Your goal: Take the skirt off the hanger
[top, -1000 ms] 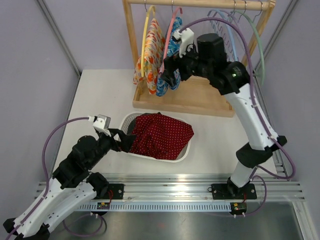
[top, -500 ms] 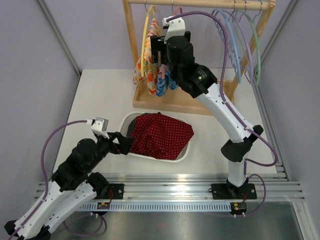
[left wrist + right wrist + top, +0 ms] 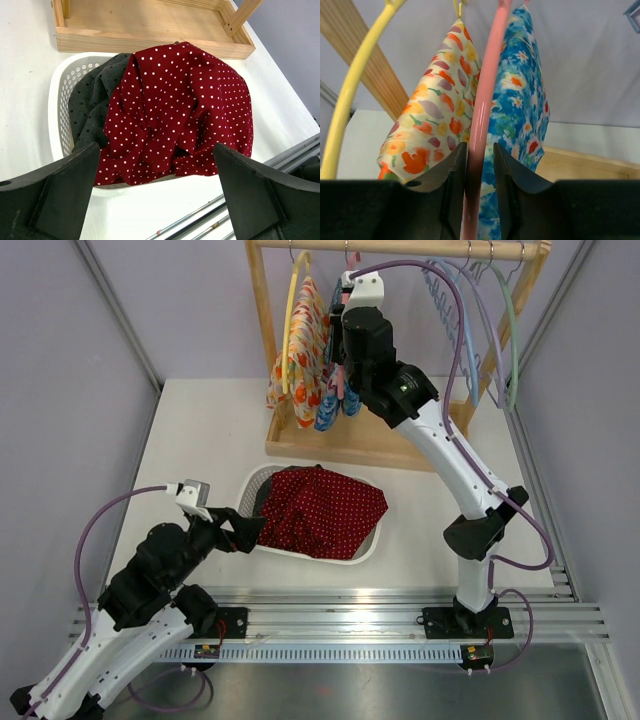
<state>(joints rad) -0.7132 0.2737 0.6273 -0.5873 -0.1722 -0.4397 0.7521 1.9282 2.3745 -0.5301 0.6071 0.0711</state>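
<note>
**Right arm has the pink hanger pinched**

The right gripper (image 3: pixel 479 150) is clamped on the pink hanger (image 3: pixel 484 95), which runs upright between its fingers. The blue floral skirt (image 3: pixel 522 105) drapes from it just beside them, and the orange skirt (image 3: pixel 435 115) crowds the other side. The clearest way out looks to the right, along the empty stretch of the rod. The left gripper (image 3: pixel 155 155) hangs spread wide over the basket (image 3: pixel 57 100), well apart.

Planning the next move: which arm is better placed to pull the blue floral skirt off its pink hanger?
Right: the right gripper is at the rack, closed on the pink hanger beside the blue floral skirt. The left gripper hangs open, low by the basket.
</note>
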